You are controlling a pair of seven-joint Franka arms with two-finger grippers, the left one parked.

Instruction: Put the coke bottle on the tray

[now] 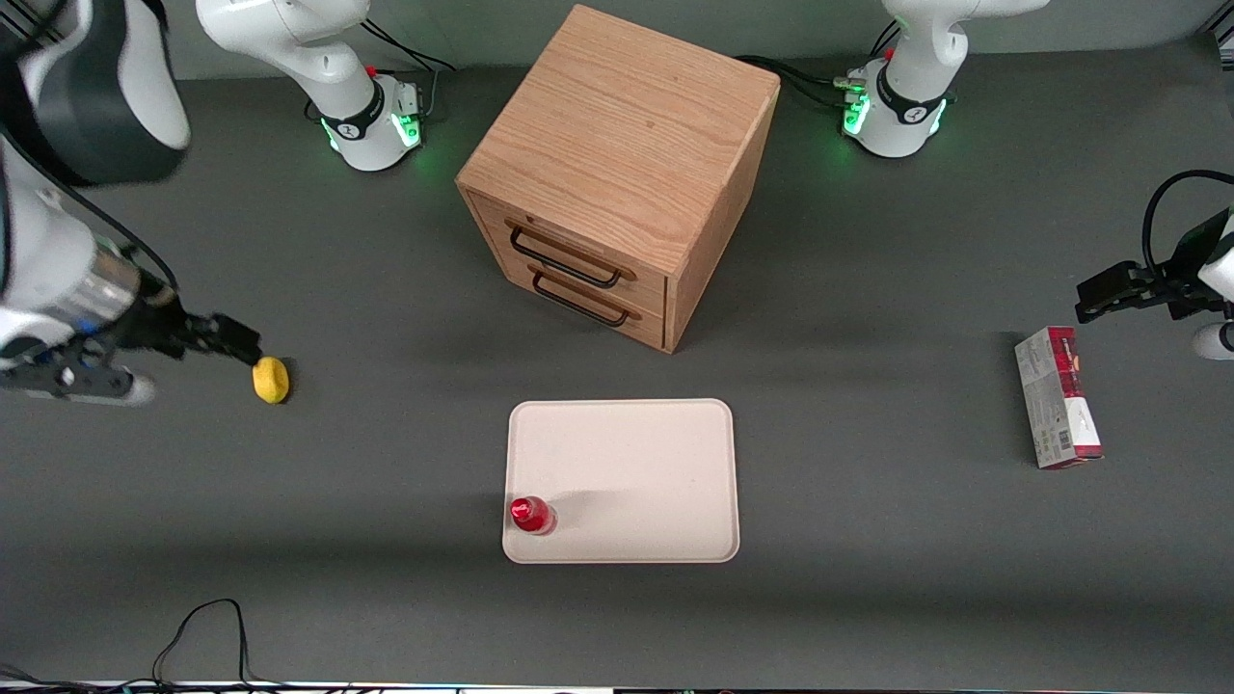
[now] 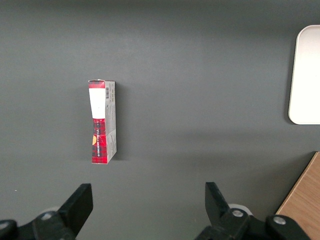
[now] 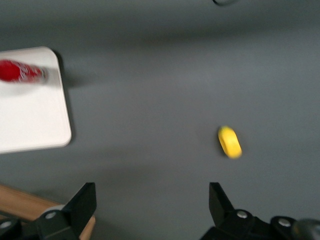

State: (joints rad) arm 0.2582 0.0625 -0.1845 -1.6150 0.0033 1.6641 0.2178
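Sitting far from the pincer, toward the middle of the table (image 1: 868, 598), is the biggest thing here: a wooden drawer cabinet (image 1: 617, 173). It is a boxy shape with a grainy top and two drawers with thin dark handles.

Next in size is the tray (image 1: 636, 463), a flat, smooth, cream rectangle with round corners and a low rim. It lies nearer to the front camera than the cabinet, and well apart from the pincer.

The carton (image 1: 1058, 397) is a long, thin box, red and grey, lying flat. It is way off at the parked arm's end of the table, the farthest thing from the pincer.

The pincer (image 1: 227, 337) hangs over the working arm's end of the dark, dull table. Its two black fingers (image 3: 80, 205) are spread wide apart and nothing is between them.

The coke bottle (image 1: 531, 515) is small, slim and shiny red. It stands upright on the tray, in the corner closest to the pincer and the front camera.

The smallest thing is a yellow lump (image 1: 271, 379), round like a lemon, on the table just beside the pincer.
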